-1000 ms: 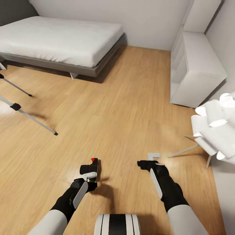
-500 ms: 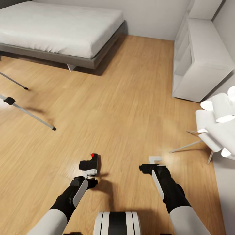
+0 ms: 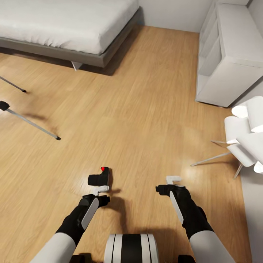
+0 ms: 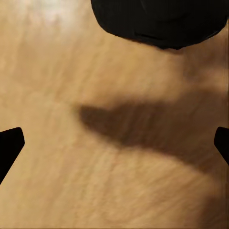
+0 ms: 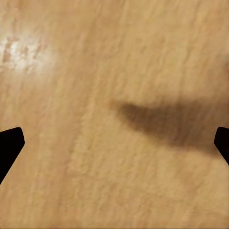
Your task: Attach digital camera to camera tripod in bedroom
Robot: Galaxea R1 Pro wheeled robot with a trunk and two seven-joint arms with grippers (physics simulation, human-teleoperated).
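Observation:
The digital camera is small and black with a red button on top. It lies on the wood floor just ahead of my left gripper, which is open and empty. Its dark body also fills one edge of the left wrist view. Two silver legs of the camera tripod with black feet reach in from the left edge; its head is out of view. My right gripper is open and holds nothing, with bare floor under it.
The low grey-framed bed with a white mattress stands at the back left. A white shelf unit is at the back right. A white object of paper-like tubes on thin legs stands at the right edge.
The whole view has shifted: bed, shelf and tripod legs sit higher and further out in the picture, so the robot has moved. Both arms keep their pose and the camera stays in its place on the floor.

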